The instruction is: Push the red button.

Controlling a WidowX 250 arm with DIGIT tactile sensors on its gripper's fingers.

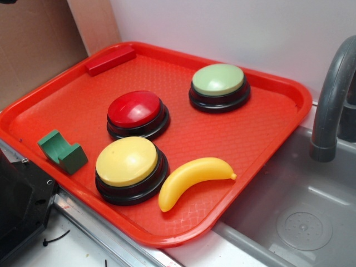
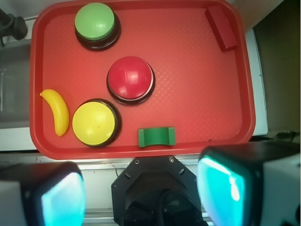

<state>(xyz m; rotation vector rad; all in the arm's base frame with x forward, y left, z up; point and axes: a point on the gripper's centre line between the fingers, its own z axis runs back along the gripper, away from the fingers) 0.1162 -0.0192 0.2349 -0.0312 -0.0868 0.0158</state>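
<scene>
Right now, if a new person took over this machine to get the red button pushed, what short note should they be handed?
Gripper: open, empty, high above the red plastic tray, touching nothing.
Glossy dark-red domed button on a black base: mid-tray, between the pale green domed button and the yellow domed button.
Also on the tray: yellow plastic banana, green arch block, small red rectangular block.
Done: nothing.
Left: descend over the red button and press it.

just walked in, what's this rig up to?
WidowX over a red tray beside a sink. Target is the red button, mid-tray between the green button and the yellow button. Nothing is touched yet: the gripper is open, high above the tray's near edge. Also on the tray: a toy banana, a green block and a red block.
</scene>
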